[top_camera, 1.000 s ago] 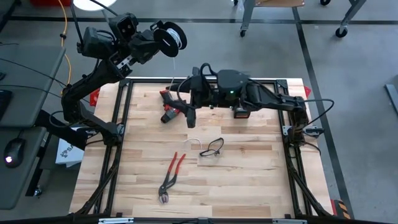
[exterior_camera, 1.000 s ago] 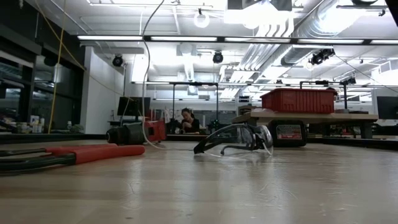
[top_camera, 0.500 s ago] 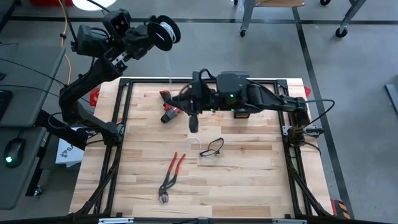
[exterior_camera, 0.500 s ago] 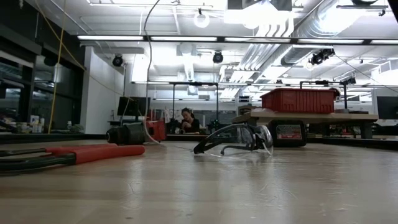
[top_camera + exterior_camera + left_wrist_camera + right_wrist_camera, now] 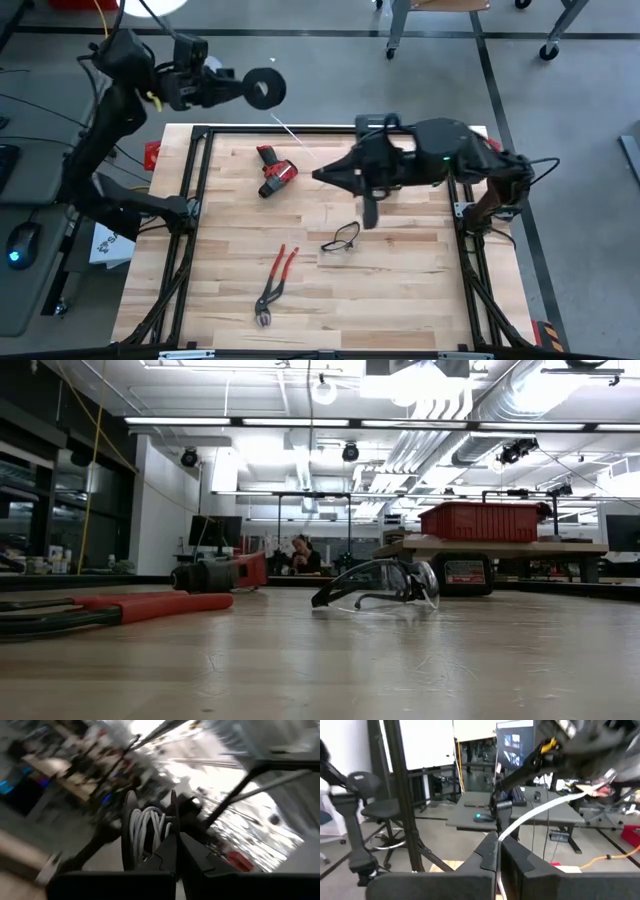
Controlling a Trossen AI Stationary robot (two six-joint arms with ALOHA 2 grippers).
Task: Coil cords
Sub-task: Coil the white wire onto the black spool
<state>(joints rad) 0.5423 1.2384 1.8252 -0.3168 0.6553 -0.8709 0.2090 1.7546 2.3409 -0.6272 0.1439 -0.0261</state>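
The spool (image 5: 265,88) has been swung outward by the left gripper (image 5: 176,851), fingers clamped on it — the cord (image 5: 292,132), pinched in the right gripper (image 5: 322,174), is now drawn taut off the counter (image 5: 400,290) for winding.

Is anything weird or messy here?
Nothing is spilled or broken. One odd sight: the thin white cord hangs taut in mid-air between the small black round spool, held by the left pincer, and the right pincer.
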